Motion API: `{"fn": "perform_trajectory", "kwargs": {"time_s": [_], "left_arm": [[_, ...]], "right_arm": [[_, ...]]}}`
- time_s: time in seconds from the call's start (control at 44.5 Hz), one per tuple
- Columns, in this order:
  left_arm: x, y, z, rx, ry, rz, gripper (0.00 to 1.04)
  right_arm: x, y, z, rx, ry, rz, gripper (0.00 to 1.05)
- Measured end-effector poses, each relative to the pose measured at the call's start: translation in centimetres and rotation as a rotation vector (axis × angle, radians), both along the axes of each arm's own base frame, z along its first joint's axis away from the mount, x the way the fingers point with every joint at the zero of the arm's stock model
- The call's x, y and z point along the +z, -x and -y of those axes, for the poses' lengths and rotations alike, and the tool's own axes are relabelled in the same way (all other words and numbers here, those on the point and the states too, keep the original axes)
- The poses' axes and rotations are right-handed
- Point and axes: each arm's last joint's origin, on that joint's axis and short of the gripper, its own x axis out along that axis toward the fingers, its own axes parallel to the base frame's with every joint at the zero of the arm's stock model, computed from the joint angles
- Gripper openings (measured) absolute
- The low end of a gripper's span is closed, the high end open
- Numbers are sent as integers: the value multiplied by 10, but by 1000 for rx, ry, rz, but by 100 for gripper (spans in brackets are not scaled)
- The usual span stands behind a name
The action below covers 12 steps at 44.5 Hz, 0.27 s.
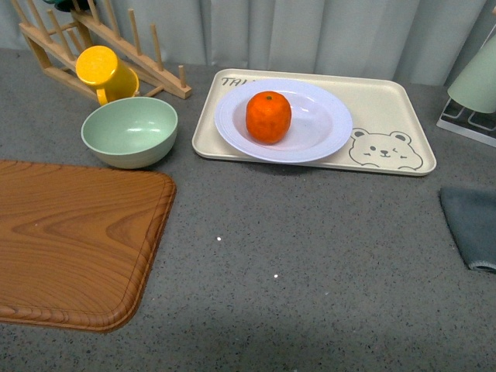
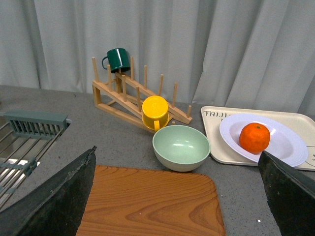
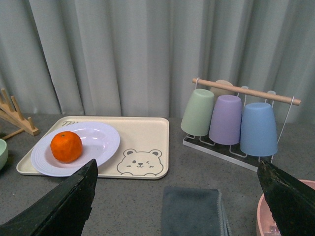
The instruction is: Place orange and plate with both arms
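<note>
1. Neither arm shows in the front view. Each wrist view shows only the dark tips of its own jaws at the lower corners, spread wide apart and holding nothing — left gripper, right gripper.
2. Both wrist cameras look level across the grey tabletop toward a pale curtain.
3. The orange sits in the well of the white plate, a little left of its middle, green stem spot up.
4. The plate rests on the left part of a beige tray, covering most of some printed writing; only its first few letters can be read. A winking bear face is drawn at the tray's right.
5. Left of the tray stand a pale green bowl and, behind it, a yellow mug against a wooden rack.
6. A wooden board lies at the near left.
</note>
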Motion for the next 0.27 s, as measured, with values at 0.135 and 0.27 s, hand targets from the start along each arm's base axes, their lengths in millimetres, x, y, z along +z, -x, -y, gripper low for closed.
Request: {"fn": "perform_trajectory", "kwargs": {"time_s": [0.135,0.27], "left_arm": [[0,0,0,0,0,0,98],[0,0,0,0,0,0,98]], "right_arm": [[0,0,0,0,0,0,95],[0,0,0,0,0,0,95]]}}
